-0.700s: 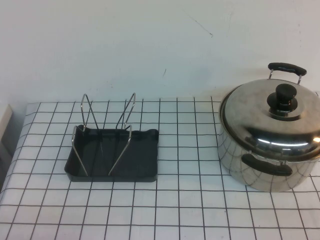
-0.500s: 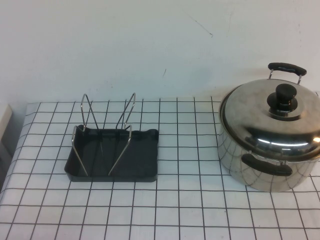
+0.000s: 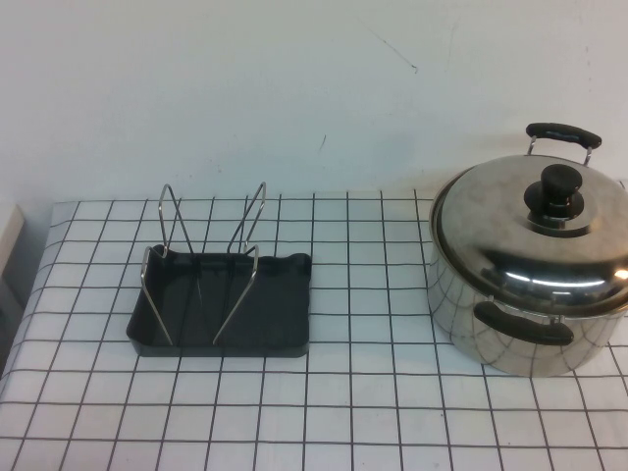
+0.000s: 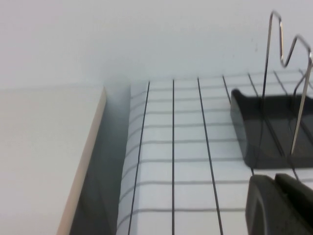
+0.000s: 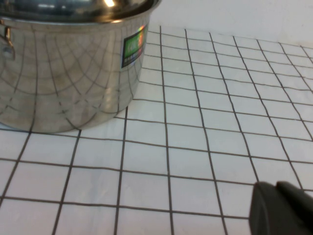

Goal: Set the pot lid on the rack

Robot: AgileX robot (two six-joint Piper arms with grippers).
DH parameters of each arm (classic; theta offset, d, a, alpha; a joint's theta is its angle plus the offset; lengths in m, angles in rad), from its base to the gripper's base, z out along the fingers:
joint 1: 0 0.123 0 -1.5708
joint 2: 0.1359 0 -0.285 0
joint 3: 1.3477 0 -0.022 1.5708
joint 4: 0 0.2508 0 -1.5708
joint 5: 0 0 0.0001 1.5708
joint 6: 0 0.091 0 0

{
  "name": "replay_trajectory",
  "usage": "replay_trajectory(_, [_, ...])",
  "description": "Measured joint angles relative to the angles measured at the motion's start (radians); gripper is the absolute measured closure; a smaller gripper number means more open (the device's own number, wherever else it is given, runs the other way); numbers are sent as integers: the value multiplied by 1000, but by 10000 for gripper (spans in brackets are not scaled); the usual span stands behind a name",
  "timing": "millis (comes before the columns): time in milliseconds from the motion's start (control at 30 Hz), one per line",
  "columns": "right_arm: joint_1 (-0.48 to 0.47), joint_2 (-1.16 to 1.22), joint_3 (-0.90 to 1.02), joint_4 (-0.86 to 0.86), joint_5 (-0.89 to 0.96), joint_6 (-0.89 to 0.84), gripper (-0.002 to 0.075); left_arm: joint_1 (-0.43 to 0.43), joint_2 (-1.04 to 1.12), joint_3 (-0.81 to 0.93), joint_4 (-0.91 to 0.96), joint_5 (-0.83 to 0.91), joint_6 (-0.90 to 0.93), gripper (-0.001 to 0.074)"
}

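Observation:
The shiny domed pot lid (image 3: 535,228) with a black knob (image 3: 560,186) sits on the large steel pot (image 3: 510,324) at the right of the table. The dark grey rack (image 3: 224,304) with silver wire loops (image 3: 169,211) stands at the left middle. Neither arm shows in the high view. In the left wrist view my left gripper (image 4: 275,177) is shut and empty, raised over the table, short of the rack (image 4: 266,127). In the right wrist view my right gripper (image 5: 276,185) is shut and empty over the table, apart from the pot (image 5: 63,73); the lid's rim (image 5: 98,12) shows.
The table has a white cloth with a black grid (image 3: 373,412). A white wall (image 3: 294,88) rises behind it. A pale board or box (image 4: 44,156) lies beside the table's left edge, with a gap between them.

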Motion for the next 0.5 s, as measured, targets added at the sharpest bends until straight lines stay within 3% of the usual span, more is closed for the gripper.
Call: replay_trajectory(500, [0, 0, 0, 0, 0, 0, 729, 0, 0, 0, 0, -55, -2, 738])
